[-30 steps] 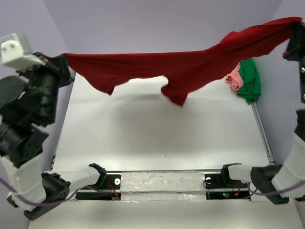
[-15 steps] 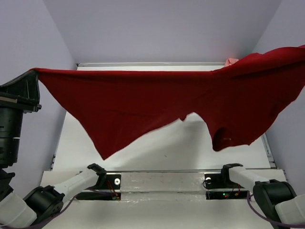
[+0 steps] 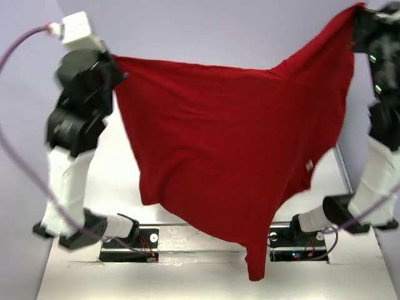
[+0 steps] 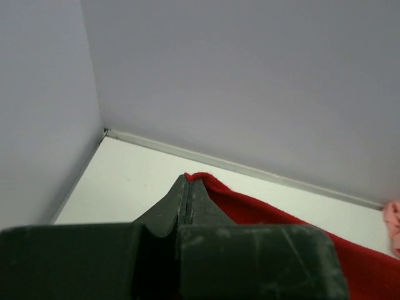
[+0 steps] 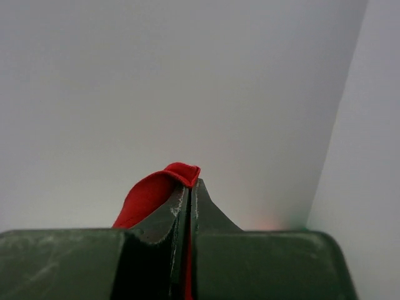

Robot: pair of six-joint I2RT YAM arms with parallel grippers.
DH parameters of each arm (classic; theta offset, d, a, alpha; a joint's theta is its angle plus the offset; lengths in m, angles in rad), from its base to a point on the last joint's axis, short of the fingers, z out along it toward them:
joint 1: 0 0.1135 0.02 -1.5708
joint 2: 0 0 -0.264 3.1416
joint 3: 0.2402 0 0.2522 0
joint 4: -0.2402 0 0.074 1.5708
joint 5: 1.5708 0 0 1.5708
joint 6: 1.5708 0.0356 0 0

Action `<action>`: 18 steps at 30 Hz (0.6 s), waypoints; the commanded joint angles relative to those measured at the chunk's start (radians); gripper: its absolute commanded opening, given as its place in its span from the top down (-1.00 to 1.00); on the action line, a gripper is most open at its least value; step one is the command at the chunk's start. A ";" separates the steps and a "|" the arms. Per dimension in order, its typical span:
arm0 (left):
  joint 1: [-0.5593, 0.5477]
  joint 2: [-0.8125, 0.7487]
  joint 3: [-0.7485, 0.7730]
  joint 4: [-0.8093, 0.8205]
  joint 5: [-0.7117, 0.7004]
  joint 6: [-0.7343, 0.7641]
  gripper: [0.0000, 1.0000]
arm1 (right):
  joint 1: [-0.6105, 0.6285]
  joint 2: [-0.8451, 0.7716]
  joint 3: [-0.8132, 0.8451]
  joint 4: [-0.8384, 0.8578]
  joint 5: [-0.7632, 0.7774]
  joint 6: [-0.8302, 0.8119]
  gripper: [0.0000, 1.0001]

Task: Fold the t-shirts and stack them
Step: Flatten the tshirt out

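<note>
The red shirt (image 3: 219,156) is held spread above the table (image 4: 125,178), clamped by left gripper (image 4: 189,182) and right gripper (image 5: 190,185); nothing is folded yet.

No lettering, number, brand or sign could be read in any of the views. One label only was seen: a small pale tag (image 3: 309,165) on the dark red t-shirt (image 3: 231,144), at about 3 o'clock in the top view. It was too small for any print on it to be made out.
</note>
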 commanded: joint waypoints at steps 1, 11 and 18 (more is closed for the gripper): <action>0.169 0.186 -0.061 0.094 0.197 -0.061 1.00 | -0.005 0.151 0.007 0.034 0.036 -0.061 1.00; 0.297 0.537 -0.023 0.155 0.231 -0.064 1.00 | -0.014 0.435 -0.100 0.083 -0.009 -0.114 1.00; 0.370 0.735 0.089 0.158 0.248 -0.018 1.00 | -0.025 0.578 -0.114 0.111 -0.041 -0.137 1.00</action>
